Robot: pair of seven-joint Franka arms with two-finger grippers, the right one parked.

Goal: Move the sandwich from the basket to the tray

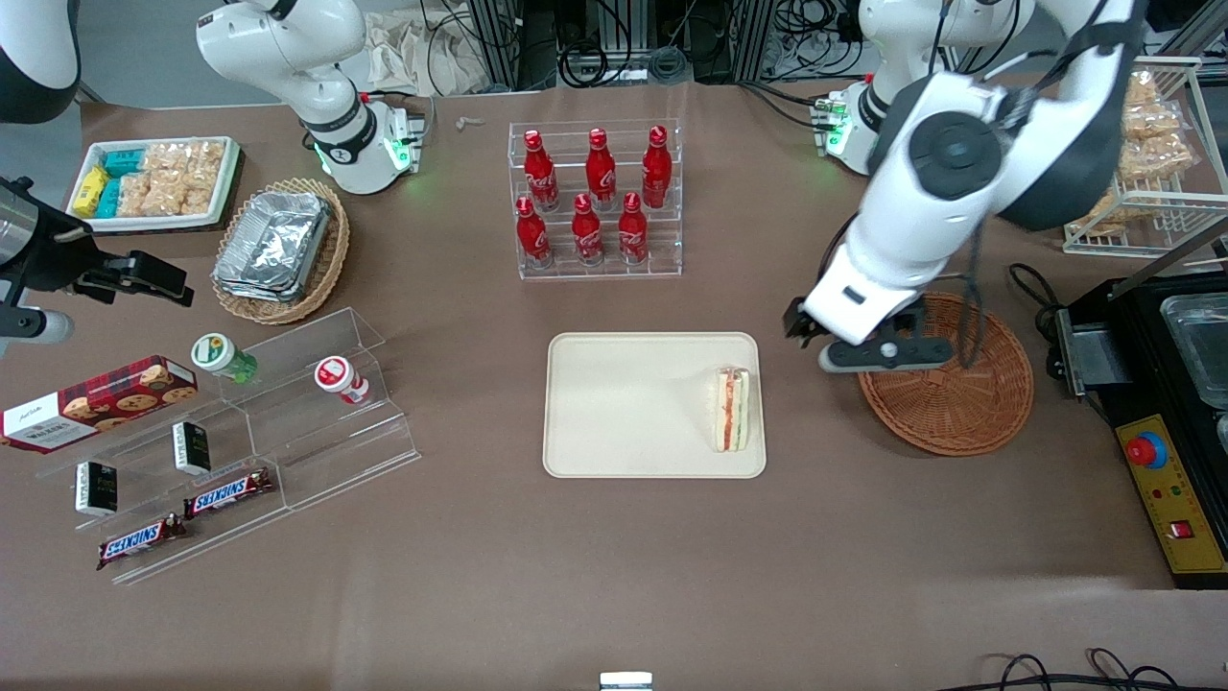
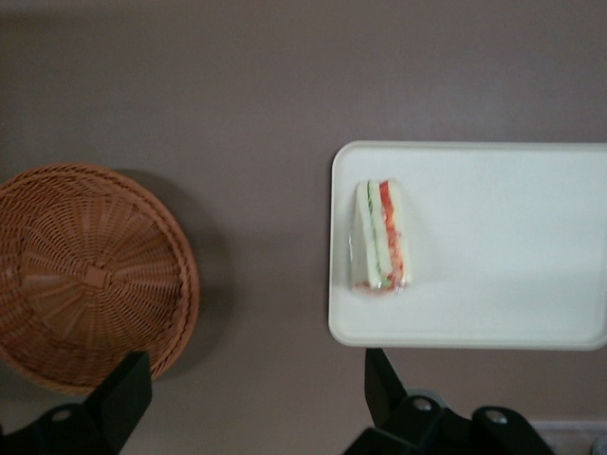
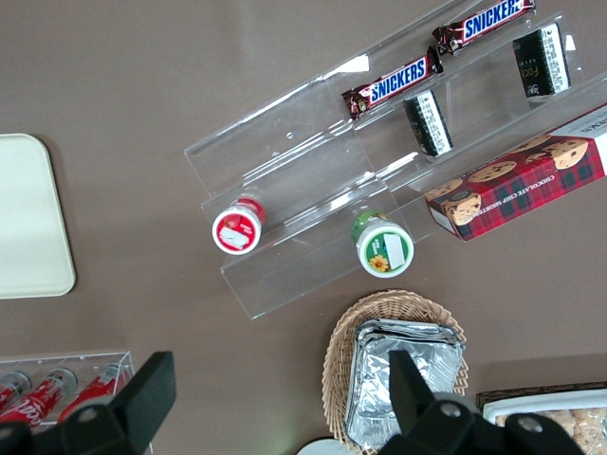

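The sandwich [image 1: 733, 410] lies on the cream tray [image 1: 624, 403], near the tray's edge at the working arm's end, with its red and green filling showing. It also shows in the left wrist view [image 2: 381, 237] on the tray [image 2: 503, 246]. The reddish-brown basket [image 1: 959, 422] stands empty beside the tray, toward the working arm's end; it also shows in the left wrist view [image 2: 85, 275]. My left gripper [image 1: 811, 336] hangs above the table between tray and basket, open and empty [image 2: 251, 389].
A clear rack of red bottles [image 1: 595, 197] stands farther from the front camera than the tray. A clear stepped shelf with snacks [image 1: 240, 422], a tan basket with foil trays [image 1: 278, 248] and a white snack tray [image 1: 153, 182] lie toward the parked arm's end. A black appliance [image 1: 1170, 422] sits beside the basket.
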